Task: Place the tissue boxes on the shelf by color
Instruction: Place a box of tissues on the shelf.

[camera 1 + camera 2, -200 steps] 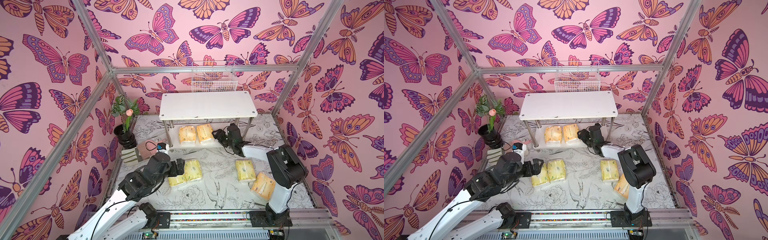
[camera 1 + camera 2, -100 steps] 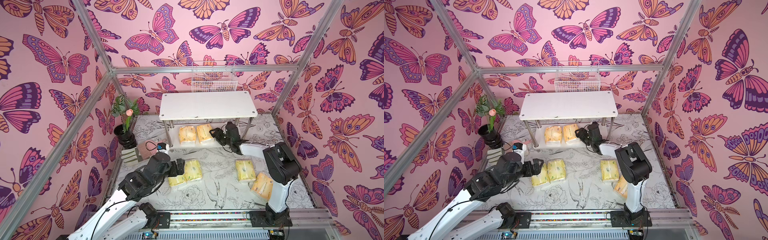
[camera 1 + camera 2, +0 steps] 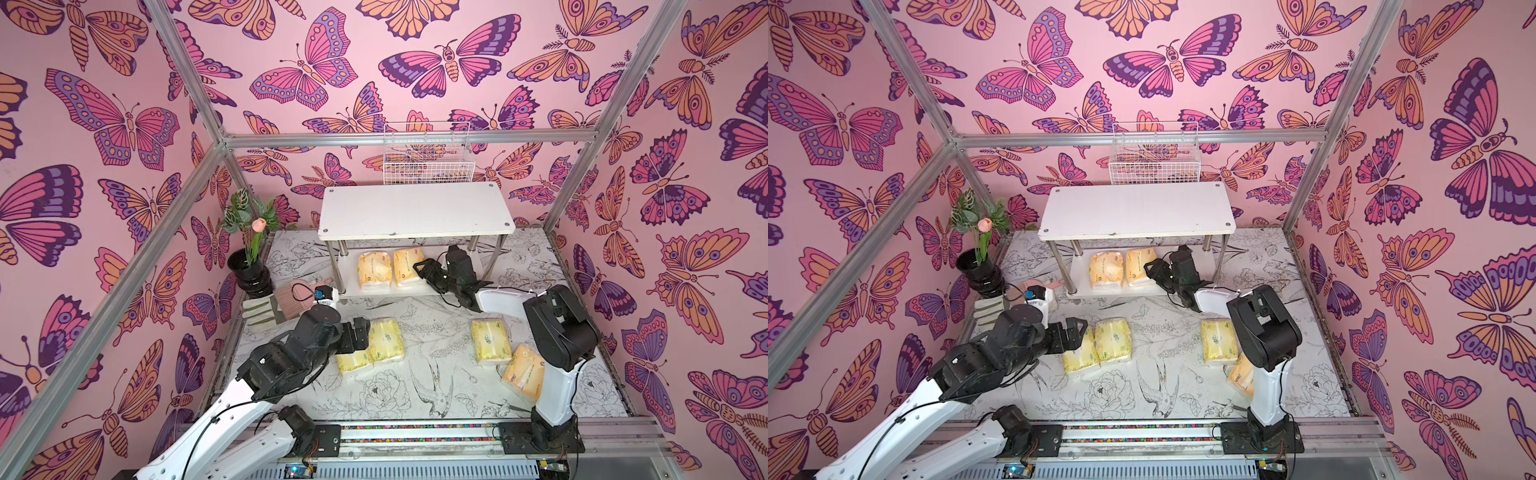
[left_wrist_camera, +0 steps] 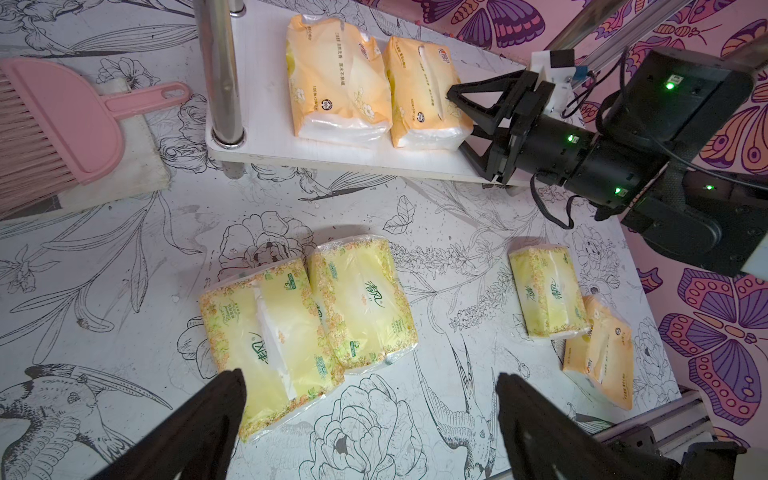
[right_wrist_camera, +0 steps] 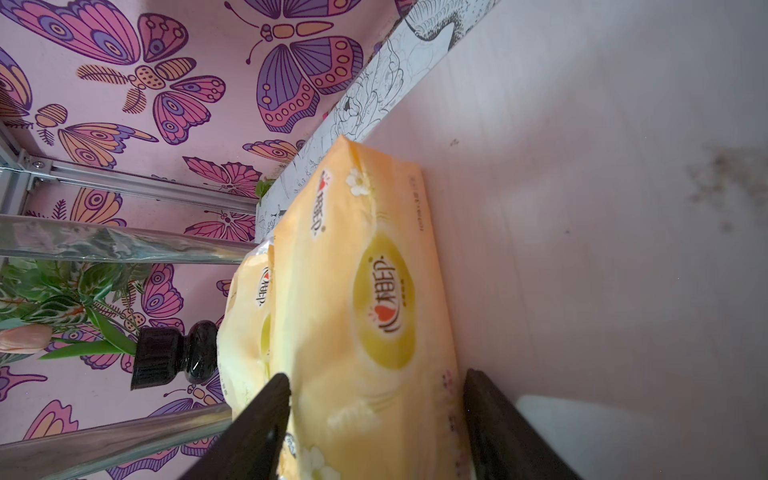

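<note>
The white shelf [image 3: 415,212] stands at the back, with two orange tissue boxes [image 3: 374,270] [image 3: 407,266] side by side on its lower board [image 4: 332,162]. My right gripper [image 5: 376,376] reaches under the top board. One finger lies over the right-hand orange box [image 4: 419,99] and one under its near end, not yet shut on it. Another orange box [image 3: 523,372] lies beside the right arm's base. Three yellow-green boxes [image 3: 490,340] [image 3: 386,340] [image 3: 353,361] lie on the table. My left gripper [image 4: 370,399] hovers open over the left pair [image 4: 266,345], holding nothing.
A black vase with a plant [image 3: 249,270] stands at the back left. A pink hand brush [image 4: 62,124] on a folded cloth lies next to it. A white wire basket [image 3: 428,162] hangs on the back wall. Chrome posts [image 4: 226,75] flank the lower tier.
My right gripper has slid a little to the left, further onto the right-hand orange box on the lower tier. The boxes and the left arm have not moved.
</note>
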Controlling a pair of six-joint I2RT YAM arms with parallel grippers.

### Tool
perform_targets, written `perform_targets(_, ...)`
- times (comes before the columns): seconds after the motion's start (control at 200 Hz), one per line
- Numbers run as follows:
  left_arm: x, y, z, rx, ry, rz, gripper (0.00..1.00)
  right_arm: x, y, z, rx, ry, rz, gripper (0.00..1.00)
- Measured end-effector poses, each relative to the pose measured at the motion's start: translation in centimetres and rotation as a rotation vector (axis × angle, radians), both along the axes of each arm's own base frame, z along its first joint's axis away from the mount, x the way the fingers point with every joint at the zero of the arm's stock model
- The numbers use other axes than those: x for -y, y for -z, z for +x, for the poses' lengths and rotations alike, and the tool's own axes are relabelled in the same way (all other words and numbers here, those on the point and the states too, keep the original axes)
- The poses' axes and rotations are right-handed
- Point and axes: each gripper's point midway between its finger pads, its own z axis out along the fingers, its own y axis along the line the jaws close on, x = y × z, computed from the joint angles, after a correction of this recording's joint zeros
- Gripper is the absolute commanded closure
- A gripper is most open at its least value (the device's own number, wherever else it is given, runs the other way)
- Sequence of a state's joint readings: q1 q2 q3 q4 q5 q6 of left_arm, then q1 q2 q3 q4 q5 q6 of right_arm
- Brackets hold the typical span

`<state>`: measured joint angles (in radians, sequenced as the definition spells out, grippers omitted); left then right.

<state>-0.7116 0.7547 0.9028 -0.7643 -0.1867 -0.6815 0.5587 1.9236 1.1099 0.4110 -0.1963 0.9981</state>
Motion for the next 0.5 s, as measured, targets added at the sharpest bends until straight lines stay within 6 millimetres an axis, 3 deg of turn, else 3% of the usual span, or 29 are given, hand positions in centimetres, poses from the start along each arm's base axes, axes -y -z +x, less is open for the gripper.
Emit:
perform_targets(0.205, 0.0, 0.2, 0.0, -0.004, 0.000, 0.003, 0.00, 0.1, 0.0, -0.3, 0.006, -0.001, 0.003, 0.31)
perform_targets(0.345, 0.0, 0.2, 0.0, -0.005, 0.001, 0.003, 0.00, 1.3, -0.3, -2.0, 0.001, 0.010, -0.010, 0.29)
perform_targets(0.431, 0.0, 0.2, -0.1, -0.006, 0.003, 0.002, 0.00, 2.4, -1.5, -3.4, 0.008, 0.024, -0.018, 0.27)
perform_targets(0.501, 0.1, 0.2, -0.1, -0.005, 0.009, 0.002, 0.00, 3.5, -3.8, -4.6, 0.035, 0.034, -0.013, 0.26)
